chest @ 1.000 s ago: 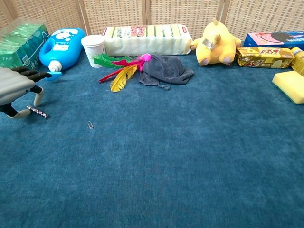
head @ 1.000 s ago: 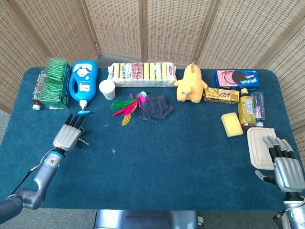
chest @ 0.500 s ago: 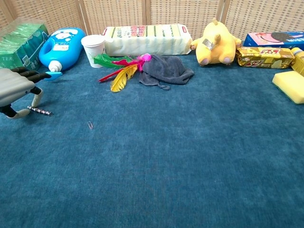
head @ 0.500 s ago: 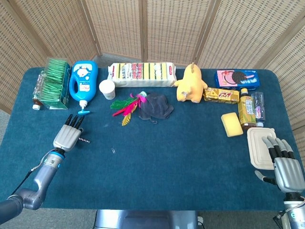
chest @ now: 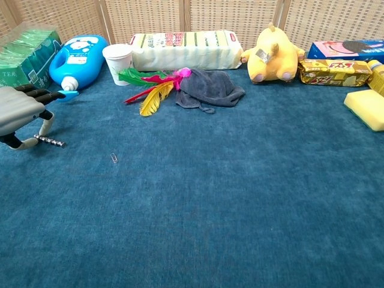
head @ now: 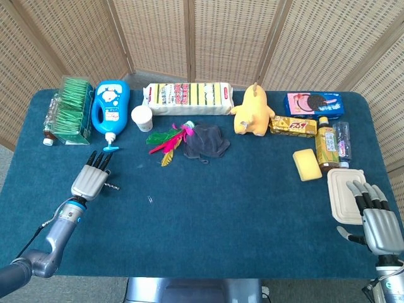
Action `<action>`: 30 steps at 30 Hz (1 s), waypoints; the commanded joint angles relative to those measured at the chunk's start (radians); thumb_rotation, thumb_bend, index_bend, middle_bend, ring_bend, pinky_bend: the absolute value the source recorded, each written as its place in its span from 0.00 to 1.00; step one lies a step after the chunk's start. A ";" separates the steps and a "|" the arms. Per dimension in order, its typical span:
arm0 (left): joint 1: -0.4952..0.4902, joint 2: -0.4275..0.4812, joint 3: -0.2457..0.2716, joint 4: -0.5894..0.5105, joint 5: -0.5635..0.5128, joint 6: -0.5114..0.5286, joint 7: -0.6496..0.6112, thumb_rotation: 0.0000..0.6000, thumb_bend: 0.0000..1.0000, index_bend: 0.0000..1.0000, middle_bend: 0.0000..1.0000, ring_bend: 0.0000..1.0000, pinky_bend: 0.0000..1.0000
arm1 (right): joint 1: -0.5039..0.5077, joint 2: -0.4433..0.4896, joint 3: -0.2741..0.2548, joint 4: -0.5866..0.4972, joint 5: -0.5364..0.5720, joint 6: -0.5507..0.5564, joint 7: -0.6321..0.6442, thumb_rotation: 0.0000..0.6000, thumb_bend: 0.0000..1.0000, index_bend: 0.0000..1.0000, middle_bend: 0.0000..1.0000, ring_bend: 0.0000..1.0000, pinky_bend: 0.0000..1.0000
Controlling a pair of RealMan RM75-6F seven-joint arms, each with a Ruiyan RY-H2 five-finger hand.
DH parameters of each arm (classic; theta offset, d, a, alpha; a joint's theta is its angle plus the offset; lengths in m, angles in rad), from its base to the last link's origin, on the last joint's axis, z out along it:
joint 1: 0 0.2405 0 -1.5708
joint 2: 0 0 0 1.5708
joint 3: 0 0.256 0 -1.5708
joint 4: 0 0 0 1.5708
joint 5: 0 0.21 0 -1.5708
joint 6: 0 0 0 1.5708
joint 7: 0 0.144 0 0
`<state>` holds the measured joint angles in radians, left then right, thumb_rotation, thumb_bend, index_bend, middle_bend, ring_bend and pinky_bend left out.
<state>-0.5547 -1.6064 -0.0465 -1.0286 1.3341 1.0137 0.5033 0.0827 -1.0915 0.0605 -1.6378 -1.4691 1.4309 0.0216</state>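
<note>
Both hands are resting open-fingered, the left hand (head: 90,181) hovering beside the small silver screw (chest: 50,140) at its three o'clock, needing a careful low pinch, the right hand (head: 379,222) lying idle.

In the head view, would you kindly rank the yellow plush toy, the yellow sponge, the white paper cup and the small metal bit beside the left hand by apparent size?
1. Yellow plush toy, largest.
2. Yellow sponge.
3. White paper cup, close to the sponge, so that order is unsure.
4. Small metal bit, smallest.
</note>
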 commanded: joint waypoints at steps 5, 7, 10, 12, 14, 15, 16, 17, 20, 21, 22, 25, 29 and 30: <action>0.004 0.009 -0.003 0.001 0.017 0.031 -0.009 1.00 0.69 0.52 0.00 0.00 0.03 | 0.000 0.001 0.000 0.000 -0.002 0.001 0.004 1.00 0.00 0.00 0.00 0.00 0.00; 0.004 0.017 -0.005 -0.005 0.020 0.038 -0.015 1.00 0.69 0.53 0.00 0.00 0.04 | 0.000 0.001 0.001 0.000 -0.003 0.002 0.007 1.00 0.00 0.00 0.00 0.00 0.00; 0.003 0.037 -0.005 -0.025 0.035 0.054 -0.009 1.00 0.69 0.53 0.00 0.00 0.04 | 0.000 0.001 0.001 0.000 -0.004 0.004 0.009 1.00 0.00 0.00 0.00 0.00 0.00; 0.002 0.052 -0.006 -0.045 0.042 0.065 -0.003 1.00 0.69 0.53 0.00 0.00 0.04 | 0.000 0.002 0.000 0.000 -0.005 0.004 0.011 1.00 0.00 0.00 0.00 0.00 0.00; 0.000 0.067 -0.007 -0.068 0.052 0.079 0.008 1.00 0.69 0.53 0.00 0.00 0.04 | -0.001 0.002 0.000 -0.001 -0.007 0.005 0.011 1.00 0.00 0.00 0.00 0.00 0.00; 0.000 0.075 -0.008 -0.081 0.056 0.084 0.014 1.00 0.69 0.53 0.00 0.00 0.04 | -0.001 0.003 -0.001 -0.001 -0.007 0.006 0.012 1.00 0.00 0.00 0.00 0.00 0.00; -0.001 0.084 -0.009 -0.095 0.061 0.090 0.021 1.00 0.69 0.53 0.00 0.00 0.04 | -0.001 0.003 -0.001 -0.002 -0.008 0.006 0.014 1.00 0.00 0.00 0.00 0.00 0.00; -0.004 0.098 -0.011 -0.117 0.069 0.102 0.034 1.00 0.69 0.53 0.00 0.00 0.04 | -0.001 0.004 0.000 -0.002 -0.007 0.007 0.017 1.00 0.00 0.00 0.00 0.00 0.00; -0.008 0.136 -0.020 -0.181 0.078 0.121 0.069 1.00 0.69 0.53 0.00 0.00 0.04 | -0.002 0.008 0.001 -0.003 -0.006 0.007 0.025 1.00 0.00 0.00 0.00 0.00 0.00; -0.010 0.148 -0.023 -0.201 0.078 0.125 0.081 1.00 0.69 0.53 0.00 0.00 0.04 | -0.002 0.009 0.001 -0.004 -0.006 0.008 0.028 1.00 0.00 0.00 0.00 0.00 0.00; -0.011 0.158 -0.026 -0.220 0.077 0.127 0.093 1.00 0.69 0.53 0.00 0.00 0.04 | -0.002 0.010 0.002 -0.004 -0.006 0.008 0.030 1.00 0.00 0.00 0.00 0.00 0.00; -0.015 0.192 -0.034 -0.283 0.077 0.136 0.129 1.00 0.69 0.53 0.00 0.00 0.04 | -0.003 0.013 0.002 -0.005 -0.008 0.011 0.036 1.00 0.00 0.00 0.00 0.00 0.00; -0.023 0.243 -0.041 -0.385 0.090 0.148 0.189 1.00 0.69 0.53 0.00 0.00 0.04 | -0.006 0.020 0.003 -0.007 -0.011 0.017 0.047 1.00 0.00 0.00 0.00 0.00 0.00; -0.026 0.257 -0.042 -0.413 0.094 0.149 0.208 1.00 0.69 0.53 0.00 0.00 0.04 | -0.006 0.021 0.003 -0.009 -0.012 0.018 0.050 1.00 0.00 0.00 0.00 0.00 0.00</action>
<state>-0.5726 -1.3849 -0.0819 -1.3868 1.4170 1.1533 0.6693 0.0770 -1.0712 0.0633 -1.6457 -1.4800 1.4480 0.0703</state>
